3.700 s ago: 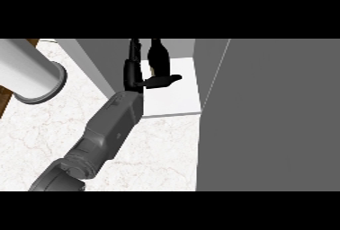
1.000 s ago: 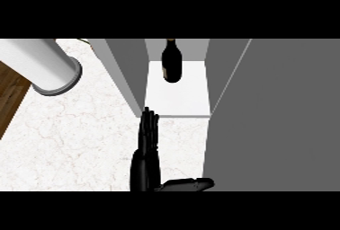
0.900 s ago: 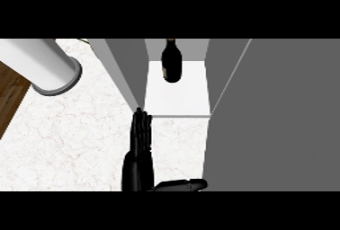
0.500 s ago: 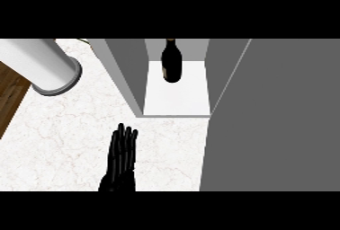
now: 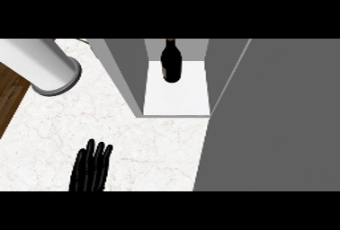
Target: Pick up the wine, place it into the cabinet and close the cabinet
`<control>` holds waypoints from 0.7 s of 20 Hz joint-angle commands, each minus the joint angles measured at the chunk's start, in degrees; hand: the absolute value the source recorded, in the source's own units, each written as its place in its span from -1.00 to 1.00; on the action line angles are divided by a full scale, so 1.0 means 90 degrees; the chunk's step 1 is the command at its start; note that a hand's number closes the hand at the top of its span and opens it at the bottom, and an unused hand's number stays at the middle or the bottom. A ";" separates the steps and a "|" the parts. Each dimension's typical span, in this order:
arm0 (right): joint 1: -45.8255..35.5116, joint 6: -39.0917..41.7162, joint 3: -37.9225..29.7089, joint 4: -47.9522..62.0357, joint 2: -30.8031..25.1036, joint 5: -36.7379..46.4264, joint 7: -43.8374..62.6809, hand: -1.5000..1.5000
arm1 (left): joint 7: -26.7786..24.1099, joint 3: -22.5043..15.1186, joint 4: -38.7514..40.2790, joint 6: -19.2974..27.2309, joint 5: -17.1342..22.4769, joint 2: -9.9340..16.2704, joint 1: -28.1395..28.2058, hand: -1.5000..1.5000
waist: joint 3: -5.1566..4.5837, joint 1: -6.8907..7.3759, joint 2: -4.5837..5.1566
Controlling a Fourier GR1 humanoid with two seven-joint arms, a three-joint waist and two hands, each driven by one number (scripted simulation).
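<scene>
The wine bottle is standing inside the open cabinet at twelve o'clock, and the robot hand, empty with straight fingers at seven o'clock over the tabletop, is needing to shut the cabinet door next.

Dark wine bottle stands upright inside the open grey cabinet

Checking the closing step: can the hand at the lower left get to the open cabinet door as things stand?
Probably yes. The hand is open over bare counter, and nothing lies between it and the grey door to its right. The wine bottle stands inside the cabinet, clear of the door.
</scene>
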 commanded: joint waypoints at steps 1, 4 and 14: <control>0.0505 0.0021 0.0195 -0.0926 0.0025 -0.0970 0.0513 1.00 | 0.0023 0.0144 -0.0692 -0.0034 -0.0018 0.0509 0.0517 -1.00 | 0.0001 0.0006 -0.0011; 0.0512 -0.0193 0.0780 -0.0535 0.0411 -0.0896 0.0631 1.00 | -0.0144 0.0573 -0.0505 -0.0441 0.0222 0.0617 0.0549 -1.00 | -0.0004 0.0026 0.0002; 0.0729 0.0238 0.2626 -0.0964 0.0370 -0.0124 0.0795 1.00 | -0.0260 0.2025 -0.1049 -0.1196 0.1129 0.1263 0.1344 -1.00 | -0.0006 0.0006 -0.0025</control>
